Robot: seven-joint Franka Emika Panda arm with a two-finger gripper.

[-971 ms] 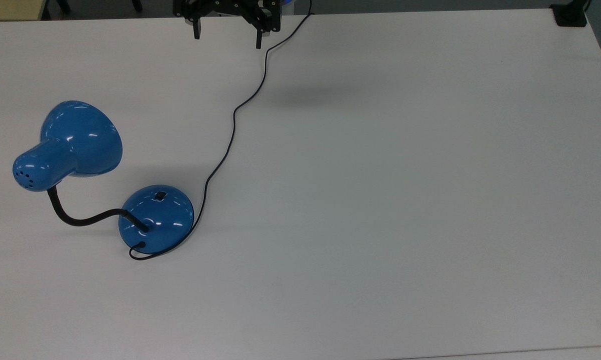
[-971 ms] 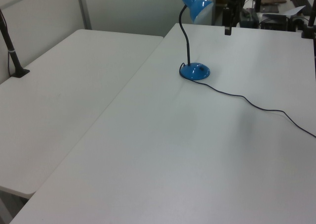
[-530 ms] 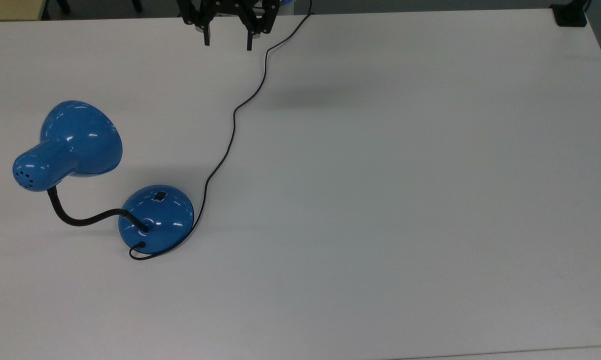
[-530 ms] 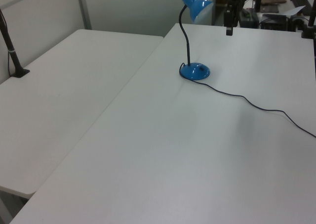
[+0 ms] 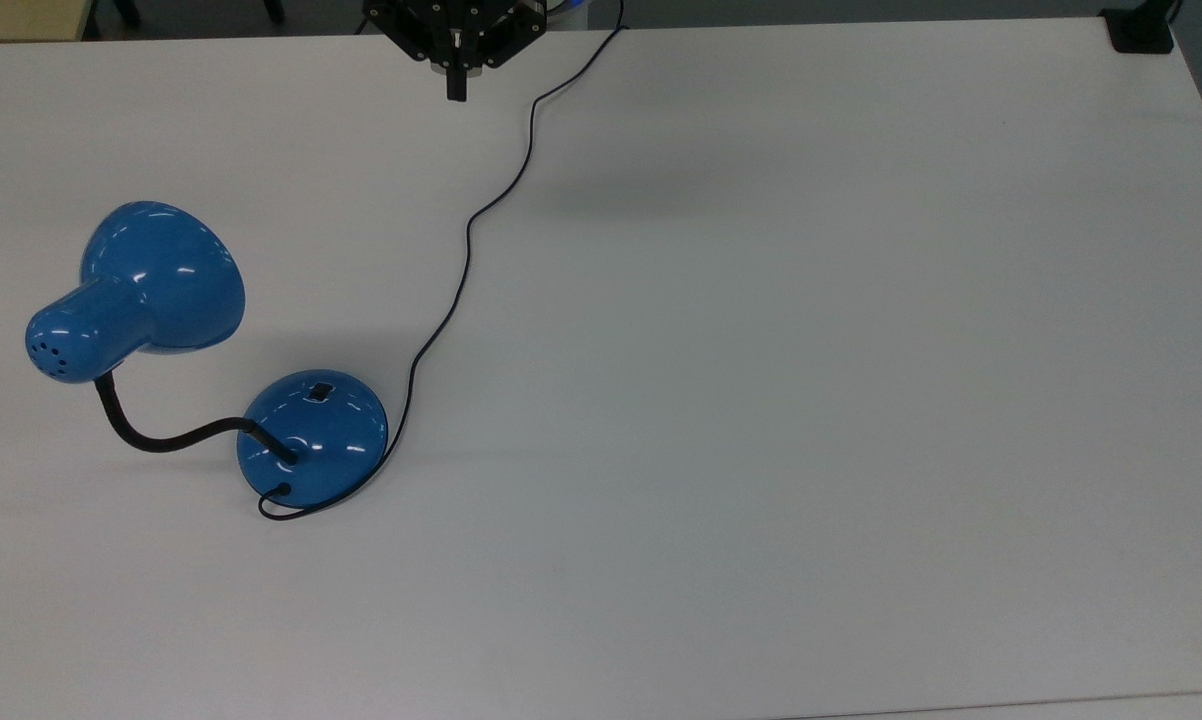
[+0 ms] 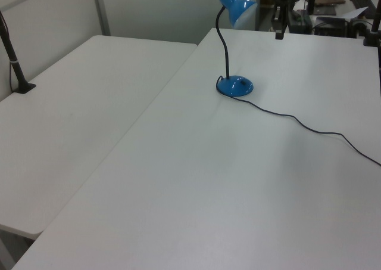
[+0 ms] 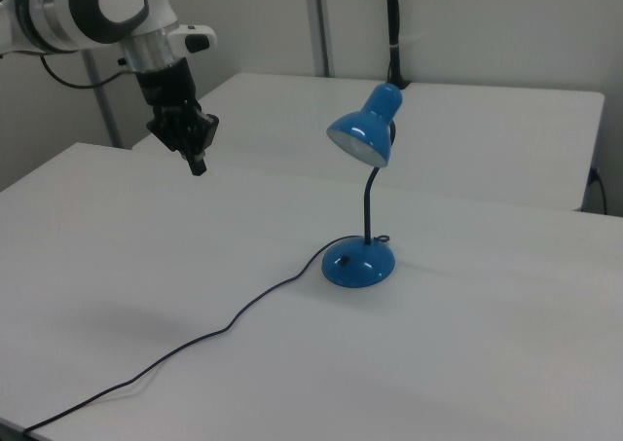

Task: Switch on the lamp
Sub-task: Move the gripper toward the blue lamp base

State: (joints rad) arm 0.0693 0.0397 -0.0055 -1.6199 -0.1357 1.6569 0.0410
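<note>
Since a second ago the tool (image 5: 456, 88) has drawn its two black fingers from a wide spread into one pressed-together tip, holding nothing; the lamp (image 5: 211, 370) has not shifted.

The lamp stands on the tabletop (image 5: 761, 400) toward the top view's left. Its glossy blue bell-shaped shade (image 5: 156, 280) has a narrow cap pierced with small vent holes. A black bendy neck (image 5: 166, 435) curves from the cap down into a round, domed blue base (image 5: 313, 436), which carries a small black switch (image 5: 319, 390) on its upper slope. In the right view the neck rises nearly upright and the shade (image 7: 365, 129) tilts its pale open mouth downward.

A thin black cord (image 5: 461, 270) leaves the base's edge in a small loop and snakes across the smooth, matte white tabletop toward the far edge, passing just beside the tool.

The tool hangs above the tabletop's far edge, well apart from the lamp, pointing down from a white and black arm (image 7: 97, 8).
</note>
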